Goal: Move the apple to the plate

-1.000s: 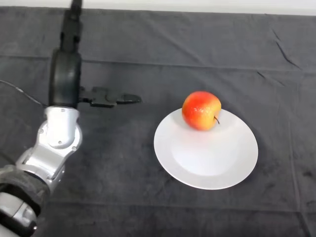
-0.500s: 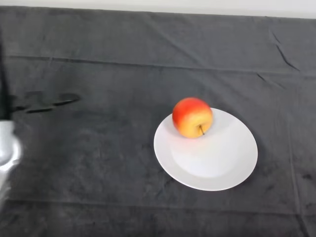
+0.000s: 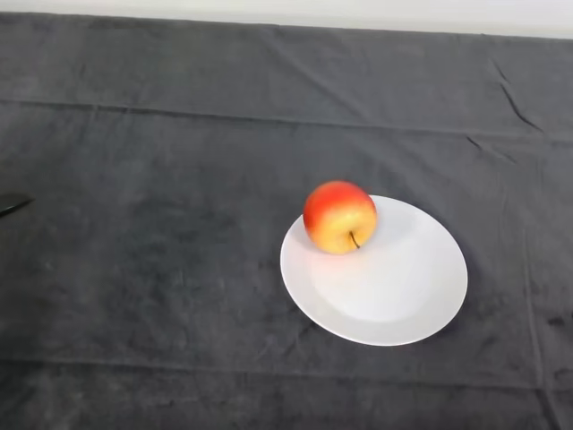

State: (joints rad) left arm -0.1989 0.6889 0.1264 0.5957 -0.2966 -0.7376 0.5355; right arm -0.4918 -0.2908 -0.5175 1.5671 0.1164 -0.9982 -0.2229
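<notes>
Only a dark fingertip sliver (image 3: pixel 12 204) visible at the far left edge, well apart from everything; impossible to tell whether fingers spread or curled. Round red-and-yellow apple (image 3: pixel 339 217) resting on the upper-left rim of the round white plate (image 3: pixel 403 287), stem facing forward, on the bench under dark grey cloth (image 3: pixel 179 134). Task apparently done. Best to retreat without brushing cloth or plate, since perched near the rim and likely to roll.

- Only a dark fingertip of the left hand (image 3: pixel 12 204) showed, at the head view's left edge.
- It was well above the dark cloth (image 3: pixel 179 134), pointing toward the plate (image 3: pixel 394 305) and well apart from it.
- Whether the hand was open or closed could not be told.
- None of the arm was visible.
</notes>
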